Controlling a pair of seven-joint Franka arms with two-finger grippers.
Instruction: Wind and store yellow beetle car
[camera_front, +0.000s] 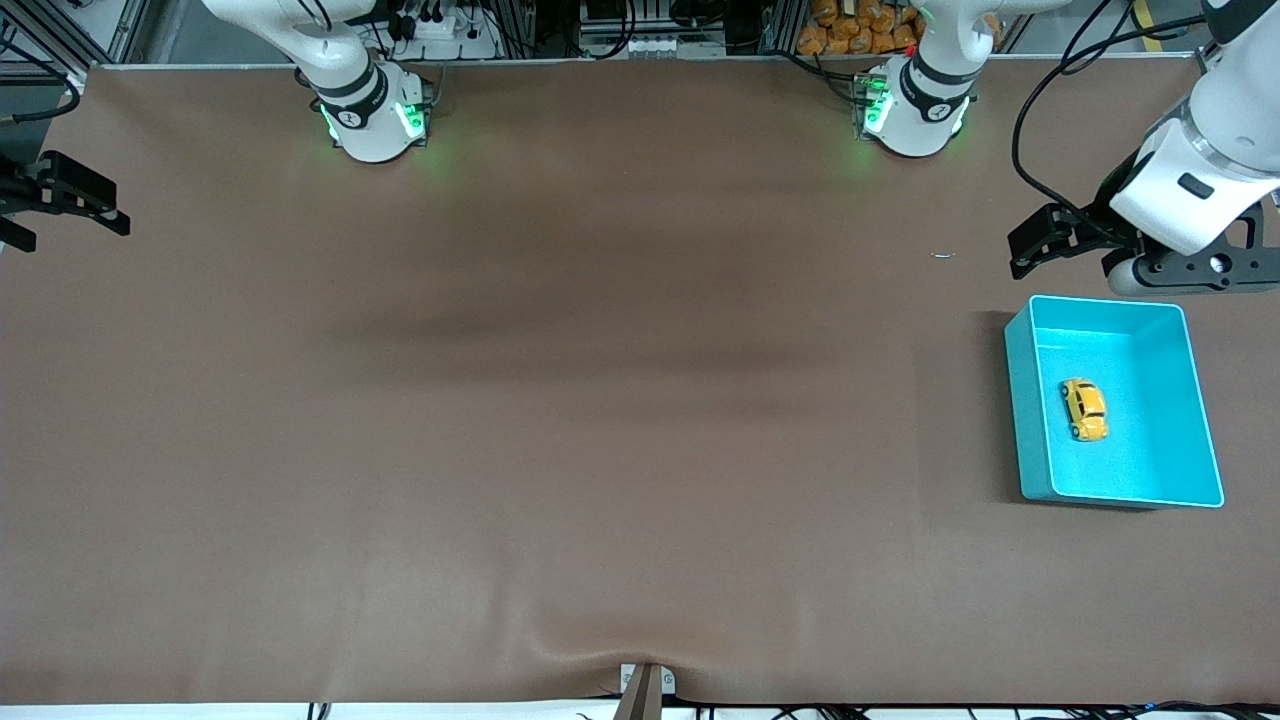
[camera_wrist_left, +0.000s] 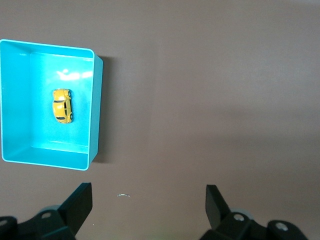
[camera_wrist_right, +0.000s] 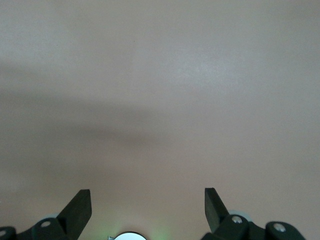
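Observation:
The yellow beetle car (camera_front: 1084, 409) lies on its wheels inside the teal bin (camera_front: 1030, 420) at the left arm's end of the table. My left gripper (camera_front: 1020, 252) is open and empty. It hangs over the bare table beside the bin, on the side toward the robots' bases. The left wrist view shows the car (camera_wrist_left: 62, 105) in the bin (camera_wrist_left: 95, 115), apart from the left gripper (camera_wrist_left: 149, 200). My right gripper (camera_front: 80, 238) is open and empty and waits high over the bare mat at the right arm's end. The right wrist view shows the right gripper (camera_wrist_right: 148, 200) over bare brown mat.
A tiny pale speck (camera_front: 943, 255) lies on the brown mat near the left gripper and also shows in the left wrist view (camera_wrist_left: 123, 195). The two arm bases (camera_front: 375, 115) (camera_front: 915, 110) stand along the table's edge farthest from the front camera.

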